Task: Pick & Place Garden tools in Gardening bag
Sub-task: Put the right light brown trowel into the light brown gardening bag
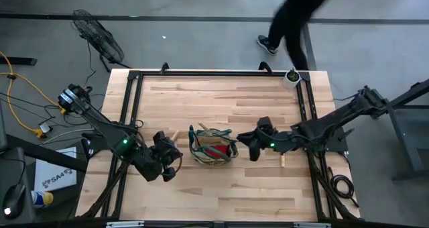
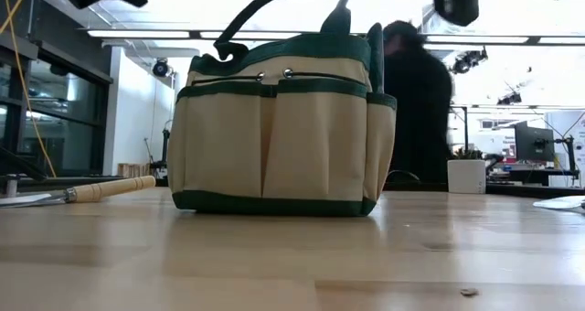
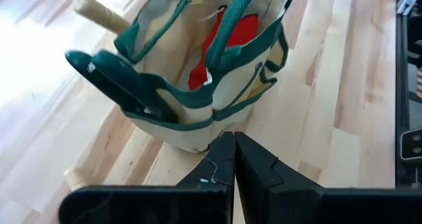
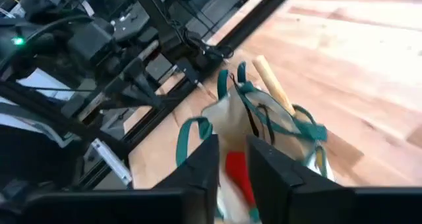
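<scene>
While the gardening bag (image 1: 213, 147) stands upright near the middle of the wooden surface (image 1: 221, 97), the left claw (image 1: 175, 162) sits just beside it with fingers pressed together, holding nothing. The right claw (image 1: 247, 145) is on the bag's other side, fingers slightly apart, nothing visibly held. The bag is tan fabric with dark green trim, outer pockets and looped green handles; a red glove (image 3: 231, 43) shows inside, and a wooden handle (image 4: 273, 85) pokes out of it. A wooden-handled tool (image 2: 87, 191) lies on the surface beside the bag. A small white pot (image 1: 291, 78) stands at the far edge. A person (image 1: 295, 17) is beyond the surface.
</scene>
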